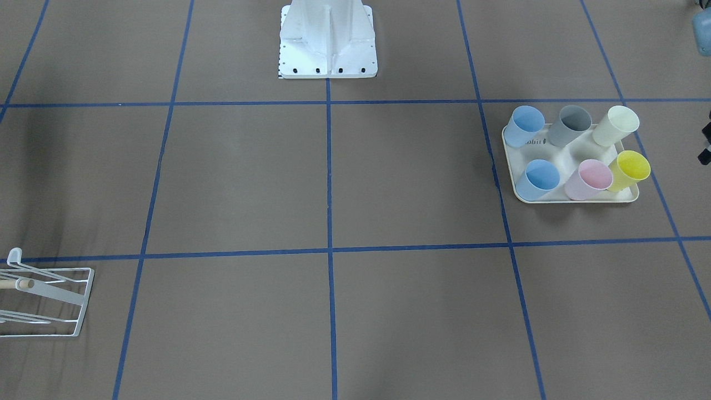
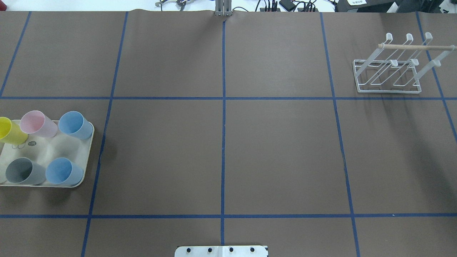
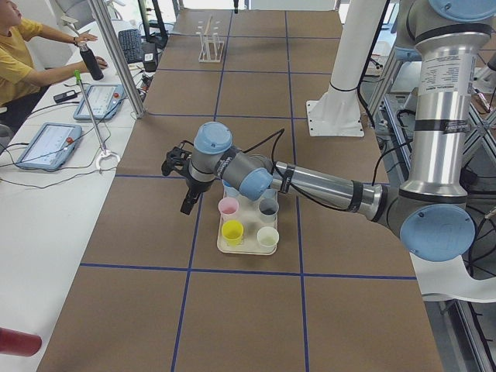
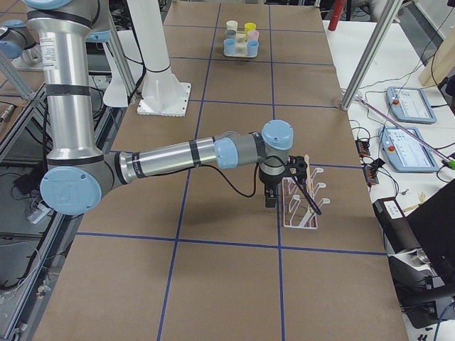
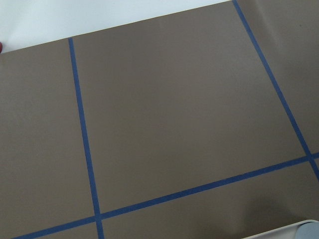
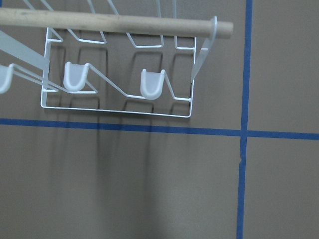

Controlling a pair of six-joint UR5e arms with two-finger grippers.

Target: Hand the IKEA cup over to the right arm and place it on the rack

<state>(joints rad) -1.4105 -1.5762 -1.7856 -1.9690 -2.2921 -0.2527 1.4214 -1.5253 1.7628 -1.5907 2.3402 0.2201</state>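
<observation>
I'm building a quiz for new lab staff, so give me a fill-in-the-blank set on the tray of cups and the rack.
1. The tray holds ___ cups.
2. Between the yellow cup and a blue cup stands the ___ cup.
3. The rod across the rack is made of ___.
Missing words: six; pink; wood.
</observation>
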